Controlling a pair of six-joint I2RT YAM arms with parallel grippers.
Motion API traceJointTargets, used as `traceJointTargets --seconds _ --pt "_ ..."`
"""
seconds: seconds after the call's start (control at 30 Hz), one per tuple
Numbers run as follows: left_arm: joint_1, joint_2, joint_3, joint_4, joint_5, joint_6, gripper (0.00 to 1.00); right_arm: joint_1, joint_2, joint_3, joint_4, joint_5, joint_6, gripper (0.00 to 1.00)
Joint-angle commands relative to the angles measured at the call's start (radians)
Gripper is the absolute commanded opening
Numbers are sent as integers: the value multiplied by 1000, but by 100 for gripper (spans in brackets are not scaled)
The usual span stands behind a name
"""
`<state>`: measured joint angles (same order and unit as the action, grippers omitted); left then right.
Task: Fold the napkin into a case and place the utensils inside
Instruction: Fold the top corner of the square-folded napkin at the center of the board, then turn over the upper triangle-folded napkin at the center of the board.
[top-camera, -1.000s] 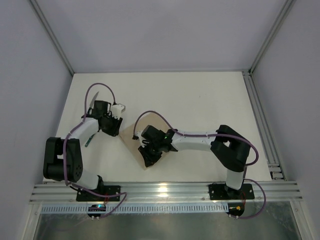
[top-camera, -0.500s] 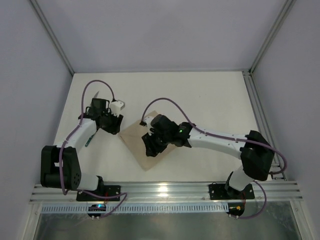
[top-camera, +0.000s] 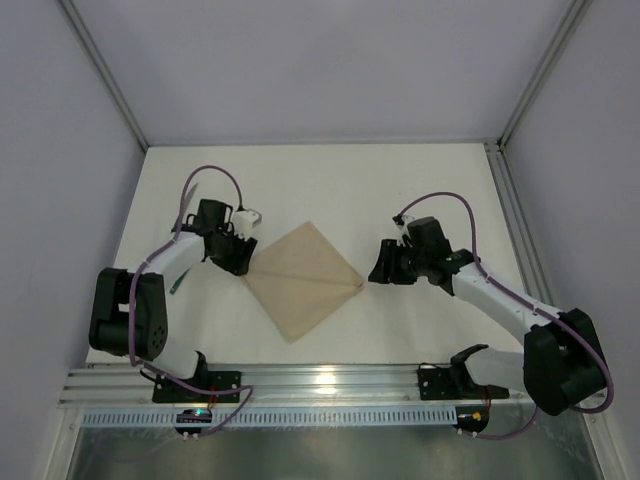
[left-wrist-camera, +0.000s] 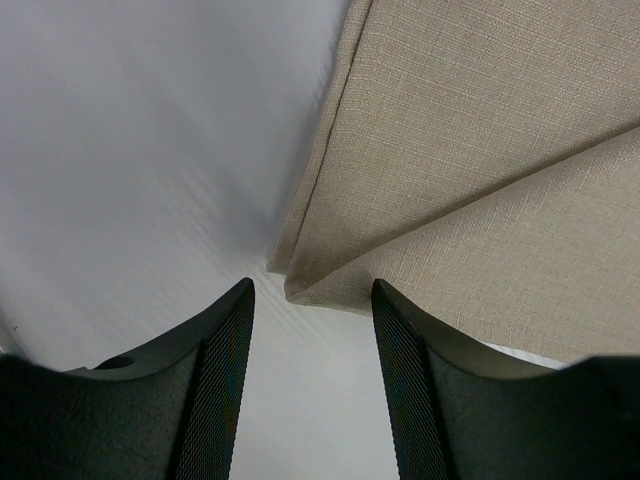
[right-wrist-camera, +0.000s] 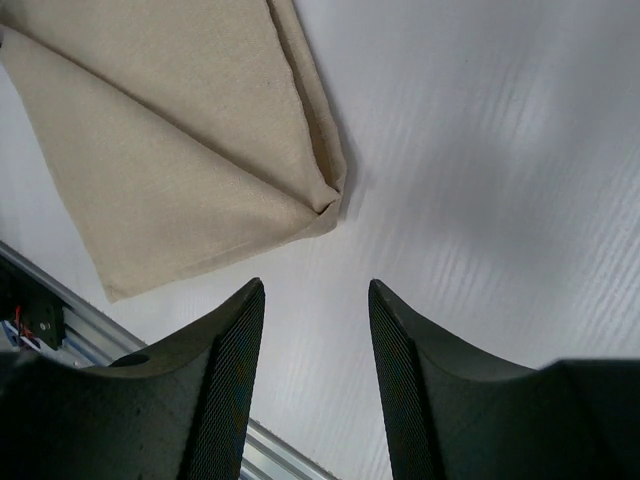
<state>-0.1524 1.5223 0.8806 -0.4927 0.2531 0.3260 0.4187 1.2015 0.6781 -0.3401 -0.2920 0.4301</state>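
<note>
**Both grippers empty at opposite corners of the napkin**

The napkin (top-camera: 303, 280) lies flat on the white table (top-camera: 400, 190), set as a diamond between the two arms. A straight cloth edge runs across it from its left corner to its right corner.

The left gripper (top-camera: 238, 262) sits low at the left corner. In the left wrist view its fingers (left-wrist-camera: 222, 370) stand apart with nothing between them, and the layered corner of the cloth lies on the table just ahead of the gap.

The right gripper (top-camera: 381, 268) is just beside the right corner, a little clear of it. Its fingers (right-wrist-camera: 230, 370) are likewise spread and hold nothing, and the folded-over tip of the cloth lies ahead of them.

A thin utensil handle (top-camera: 174, 286), dark green, shows beside the left forearm; knife or fork cannot be told
</note>
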Motion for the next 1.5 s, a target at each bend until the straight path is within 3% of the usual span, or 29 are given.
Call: traceJointTargets --seconds 0.0,0.33,0.53,0.83,0.87,1.0,1.13,1.33,1.47 --pt "-9 1 -6 40 0 12 53 -6 65 3 134 -102 15 50" --pt "-12 6 -35 60 -11 19 47 -18 231 -14 275 -159 125 50" --pt "-12 6 -38 65 -9 21 41 -20 289 -43 334 -202 163 44" --pt "-12 2 -42 68 -12 24 39 -18 329 -60 323 -214 170 43" --pt "-13 1 -42 69 -12 24 39 -18 332 -61 326 -213 168 42" --pt "-12 1 -46 69 -17 28 35 -18 351 -45 351 -202 174 15" --pt "-12 -5 -57 72 -28 41 32 -18 380 -8 374 -220 168 4" --pt "-12 -14 -68 77 -41 58 20 -18 353 9 378 -203 165 4" --pt "-12 -11 -65 82 -63 70 3 -18 331 -2 406 -193 171 4"
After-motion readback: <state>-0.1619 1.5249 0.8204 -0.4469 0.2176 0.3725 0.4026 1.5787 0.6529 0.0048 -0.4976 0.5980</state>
